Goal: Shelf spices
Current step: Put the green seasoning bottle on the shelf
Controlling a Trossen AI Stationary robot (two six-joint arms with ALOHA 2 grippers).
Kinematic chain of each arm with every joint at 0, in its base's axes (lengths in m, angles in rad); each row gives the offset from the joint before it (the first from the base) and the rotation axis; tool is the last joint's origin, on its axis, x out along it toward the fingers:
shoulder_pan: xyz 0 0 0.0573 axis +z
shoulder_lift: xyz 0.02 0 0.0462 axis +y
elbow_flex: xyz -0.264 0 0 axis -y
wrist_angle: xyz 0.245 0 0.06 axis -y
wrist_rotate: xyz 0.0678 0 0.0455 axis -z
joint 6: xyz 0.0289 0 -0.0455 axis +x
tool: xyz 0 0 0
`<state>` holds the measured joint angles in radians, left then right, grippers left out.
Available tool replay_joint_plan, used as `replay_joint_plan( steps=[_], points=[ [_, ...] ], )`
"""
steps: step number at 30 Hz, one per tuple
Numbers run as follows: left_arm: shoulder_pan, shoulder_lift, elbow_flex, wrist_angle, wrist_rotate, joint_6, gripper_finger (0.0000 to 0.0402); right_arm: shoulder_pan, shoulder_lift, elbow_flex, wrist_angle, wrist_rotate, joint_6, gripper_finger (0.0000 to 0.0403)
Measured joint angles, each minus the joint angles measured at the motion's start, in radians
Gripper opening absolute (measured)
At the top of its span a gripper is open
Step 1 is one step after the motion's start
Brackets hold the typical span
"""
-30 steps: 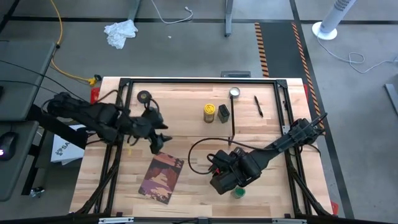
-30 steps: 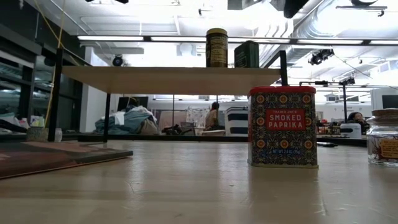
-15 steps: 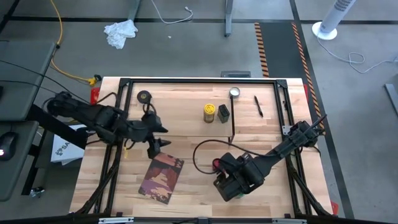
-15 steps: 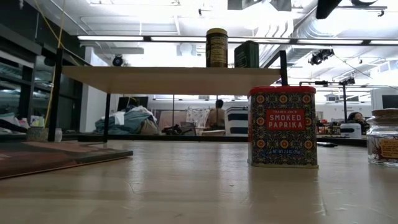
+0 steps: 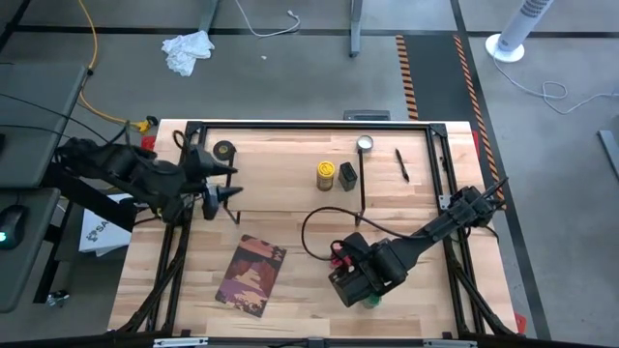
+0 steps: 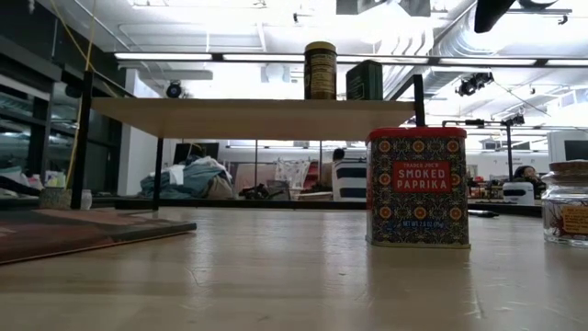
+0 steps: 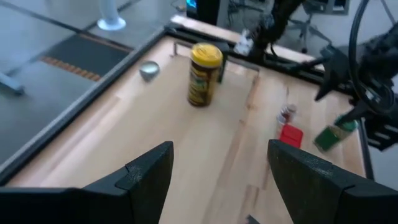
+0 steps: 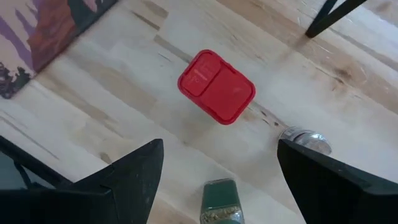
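Observation:
The shelf (image 5: 276, 184) stands on thin black legs at the table's far side. The yellow-topped jar (image 5: 326, 174) and the dark grey tin (image 5: 347, 176) stand upright on its right end. The red box (image 8: 216, 86) and the clear glass jar (image 8: 305, 140) stand on the table in front of the shelf. My right gripper (image 8: 221, 146) hangs open above them, pointing down. The green-topped jar (image 8: 219, 200) shows between its fingers, untouched as far as I see. My left gripper (image 7: 219, 149) is open over the shelf's left part, touching nothing.
A brown-and-maroon book (image 5: 251, 275) lies near the table's near-left part. A black tape roll (image 5: 224, 150), a round metal piece (image 5: 365, 144) and a pen (image 5: 400, 164) lie toward the far edge. A black cable (image 5: 314, 227) loops by the right arm.
My left gripper has drawn back from above the book toward the table's far left and stays open. My right gripper has shifted a little toward the near edge over the red box and the green-topped jar. None of the spices has moved.

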<state>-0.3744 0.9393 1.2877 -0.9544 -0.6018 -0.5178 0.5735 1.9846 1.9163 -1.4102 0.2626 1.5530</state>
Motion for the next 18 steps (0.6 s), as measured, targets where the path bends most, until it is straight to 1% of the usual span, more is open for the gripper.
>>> replay_joint_plan(
  steps=[4, 9, 13, 18],
  points=[
    [0.000, -0.028, 0.000, 0.000, -0.024, 0.024, 0.0257, 0.000, 0.000, 0.000, 0.010, -0.025, -0.008, 0.0312],
    [0.000, -0.035, 0.000, -0.016, -0.024, 0.025, 0.0257, 0.009, 0.000, 0.000, 0.022, -0.165, -0.035, 0.0312],
    [0.000, -0.035, 0.000, -0.026, -0.024, 0.023, 0.0257, 0.038, 0.000, 0.000, 0.023, -0.244, -0.005, 0.0312],
    [0.000, -0.035, 0.000, -0.026, -0.024, 0.013, 0.0257, 0.089, 0.003, 0.000, 0.014, -0.255, 0.097, 0.0312]
  ],
)
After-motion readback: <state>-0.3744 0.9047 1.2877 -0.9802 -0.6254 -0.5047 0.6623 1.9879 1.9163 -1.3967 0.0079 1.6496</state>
